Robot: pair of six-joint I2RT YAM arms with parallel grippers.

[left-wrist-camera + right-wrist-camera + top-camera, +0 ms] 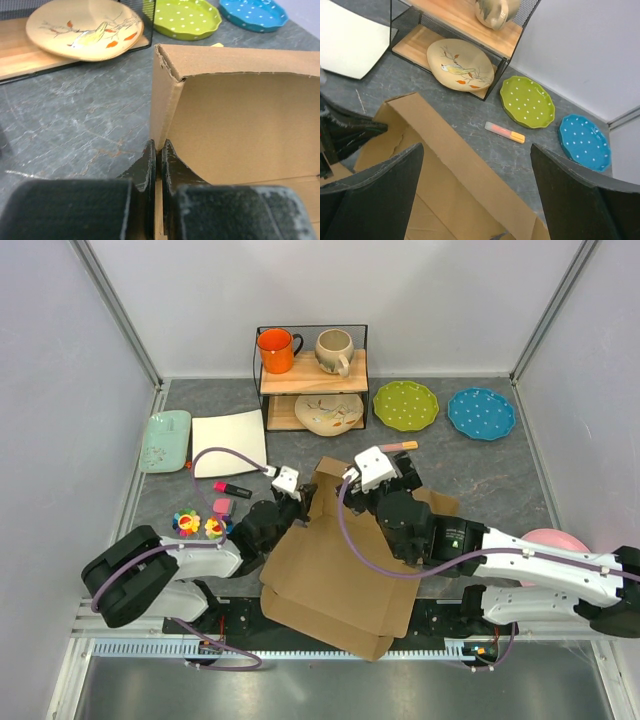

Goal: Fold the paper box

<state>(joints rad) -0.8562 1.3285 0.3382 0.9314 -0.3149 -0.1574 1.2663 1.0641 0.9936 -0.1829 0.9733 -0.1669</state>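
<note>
The paper box (335, 585) lies half folded on the worktop (480, 470) between the two arms, its far wall standing up. The left end effector (159, 150) is clamped on the side wall at the corner; the right end effector (476, 160) hangs wide apart above the far wall. I think the left should hold firm while the right closes squarely over that wall's edge, not near the torn corner.

This is a robotics lab test cell. Plain white panel walls (330, 300) in aluminium frame posts (121, 312) enclose a grey stone-pattern table (480, 470). The left arm (170, 565) and the right arm (540, 565) are bolted on a metal rail (130, 648) at its near edge.
</note>
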